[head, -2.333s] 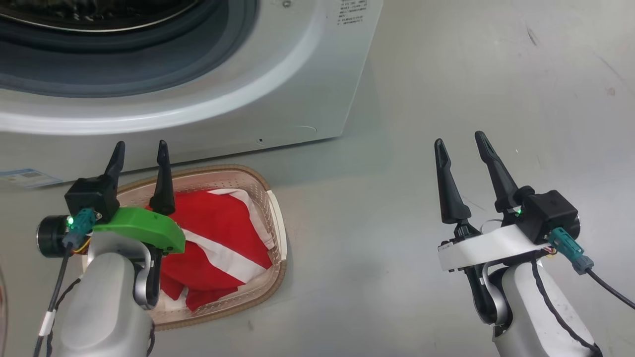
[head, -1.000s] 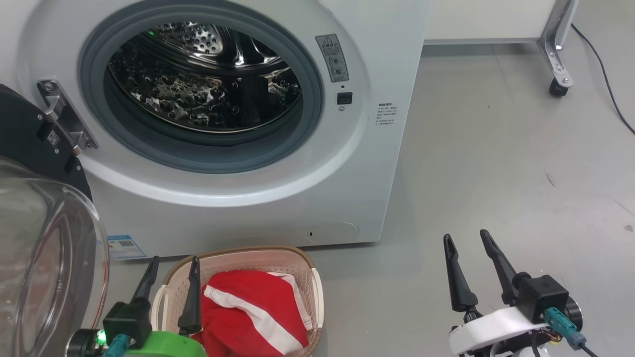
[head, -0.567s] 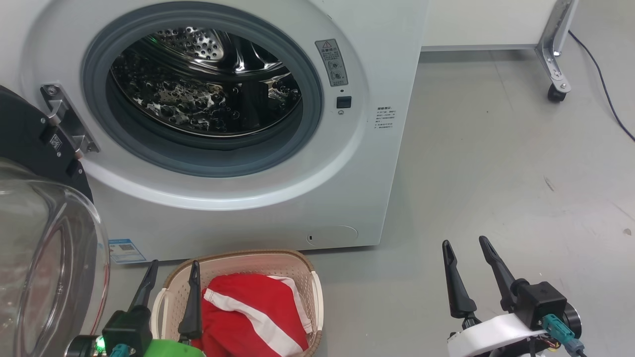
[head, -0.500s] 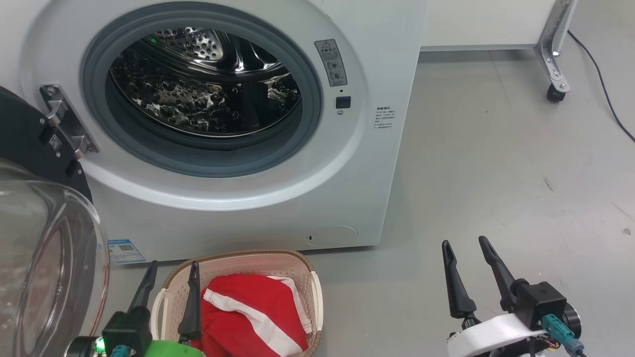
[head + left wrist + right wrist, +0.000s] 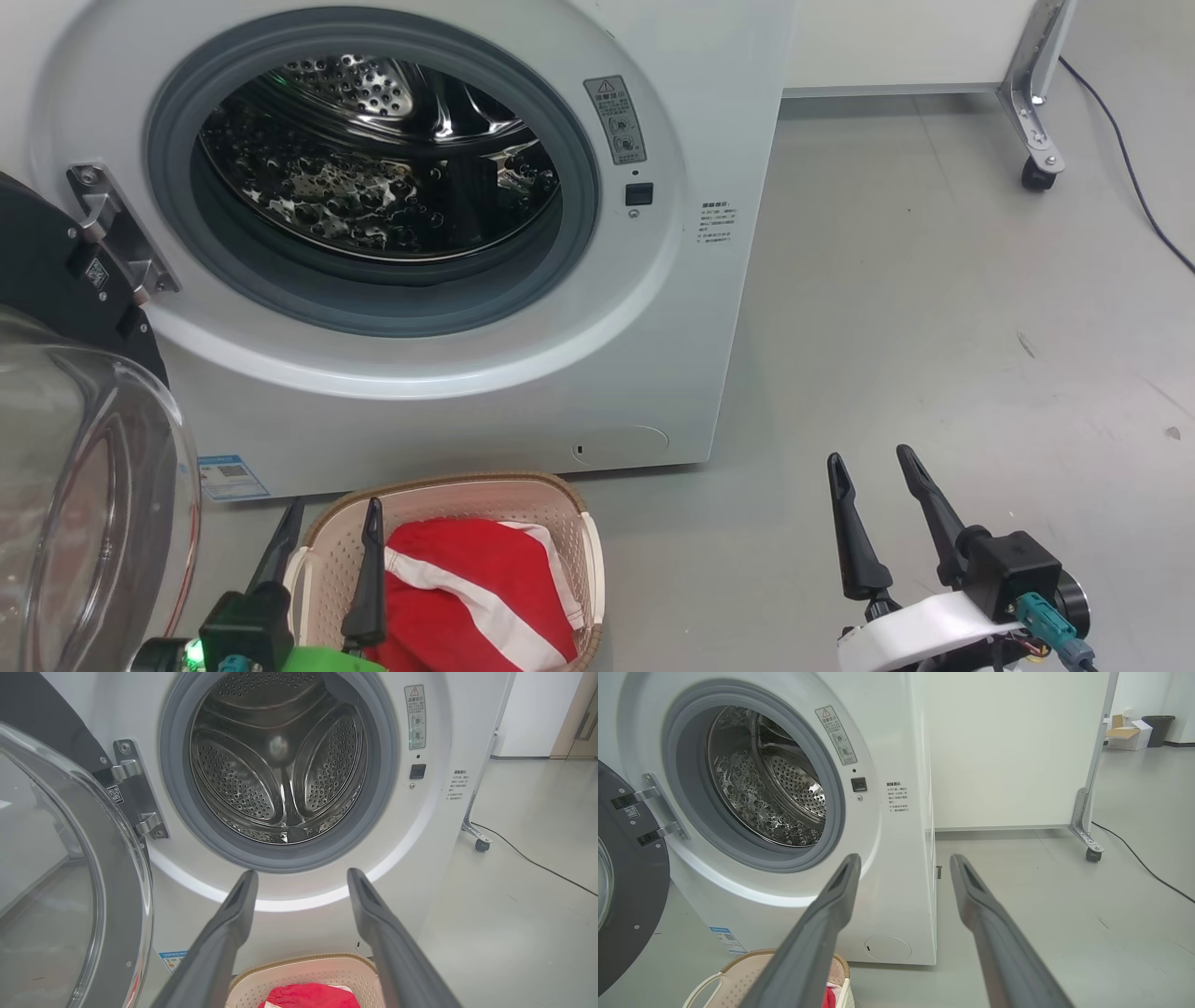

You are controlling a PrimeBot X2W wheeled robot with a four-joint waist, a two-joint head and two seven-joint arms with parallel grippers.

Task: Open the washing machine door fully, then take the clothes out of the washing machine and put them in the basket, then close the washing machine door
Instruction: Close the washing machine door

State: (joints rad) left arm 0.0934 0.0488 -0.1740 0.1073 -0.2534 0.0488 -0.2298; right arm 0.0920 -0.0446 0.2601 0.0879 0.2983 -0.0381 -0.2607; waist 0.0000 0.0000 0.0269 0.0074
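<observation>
Since drum of washing machine looks bare down to steel, unloading judged done; clothes, red with white band, heaped in basket just below left jaws, on floor close before machine front; washing machine door swung wide, off to left of left jaws; only closing judged left; door nearer left jaws than right, so push likely theirs; left jaws parted, empty; right jaws parted, empty, well right of basket, over floor.
</observation>
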